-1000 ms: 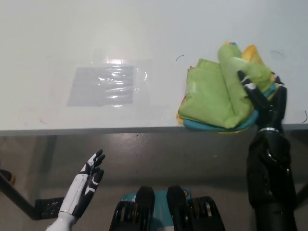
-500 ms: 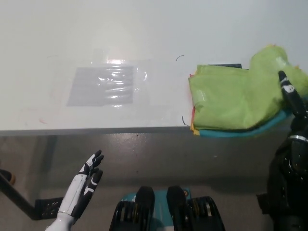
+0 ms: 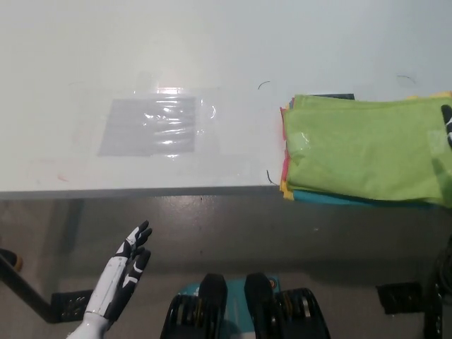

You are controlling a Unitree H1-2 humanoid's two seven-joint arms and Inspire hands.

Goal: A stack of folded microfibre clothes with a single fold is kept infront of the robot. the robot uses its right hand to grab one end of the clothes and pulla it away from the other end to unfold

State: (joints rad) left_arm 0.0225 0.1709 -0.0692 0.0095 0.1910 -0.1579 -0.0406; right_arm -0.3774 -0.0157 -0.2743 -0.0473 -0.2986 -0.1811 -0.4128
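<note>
A green microfibre cloth (image 3: 364, 150) lies spread flat on top of a stack of cloths (image 3: 288, 185) near the table's front edge at the right, reaching the picture's right border. Red, yellow and teal edges show under it. Only a sliver of my black right hand (image 3: 448, 127) shows at the right border, at the cloth's right end; it is not gripping the cloth. My white left hand (image 3: 126, 267) rests open below the table at the lower left, far from the cloths.
A grey rectangle under shiny clear film (image 3: 152, 125) lies on the white table (image 3: 212, 42) left of the stack. The table's front edge (image 3: 141, 191) runs across the middle of the picture.
My right hand has pulled the green cloth's upper layer to the right, out to the picture's border. The cloth went from folded and bunched to lying flat. The left hand has stayed still.
</note>
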